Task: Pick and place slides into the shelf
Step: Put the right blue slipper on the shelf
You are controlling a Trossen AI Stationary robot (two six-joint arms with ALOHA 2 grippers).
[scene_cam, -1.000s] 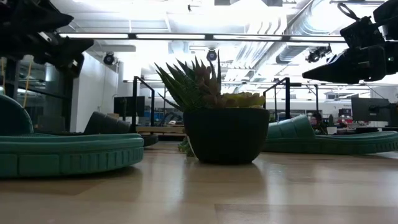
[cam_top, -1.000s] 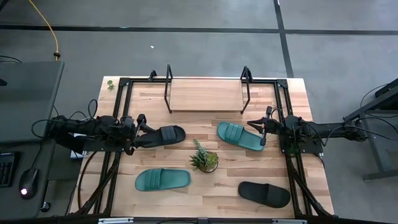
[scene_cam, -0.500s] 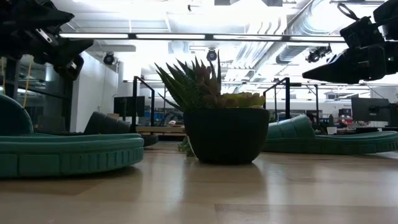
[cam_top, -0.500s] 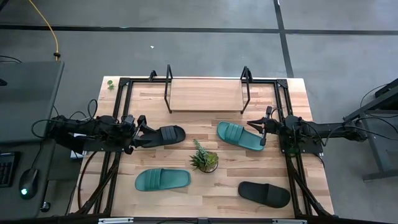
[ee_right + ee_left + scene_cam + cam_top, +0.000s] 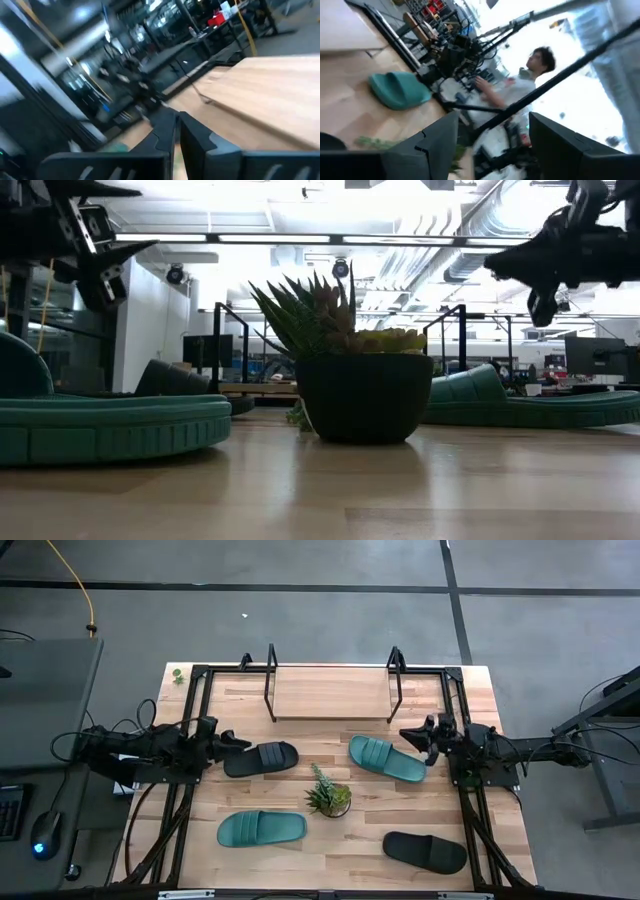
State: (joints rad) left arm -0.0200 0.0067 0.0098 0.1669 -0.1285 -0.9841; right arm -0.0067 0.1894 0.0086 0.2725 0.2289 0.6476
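Four slides lie sole-down on the table: a black one [image 5: 262, 757] at centre left, a teal one [image 5: 387, 759] at centre right, a teal one [image 5: 261, 828] near the front left, and a black one [image 5: 425, 852] at the front right. The shelf [image 5: 330, 692] stands at the far edge with its board bare. My left gripper [image 5: 228, 741] hovers open just left of the centre-left black slide, above the table [image 5: 120, 225]. My right gripper [image 5: 420, 734] hovers shut beside the right end of the centre-right teal slide.
A small spiky potted plant [image 5: 328, 796] stands mid-table between the slides. Black frame bars [image 5: 190, 770] run along the table's left and right sides. A person shows in the room beyond, in the left wrist view [image 5: 520, 85].
My left gripper has risen a little, moved slightly toward the far edge and turned about its wrist, tipping upward. My right gripper has risen, moved slightly toward the far edge and turned. The slides have stayed where they were.
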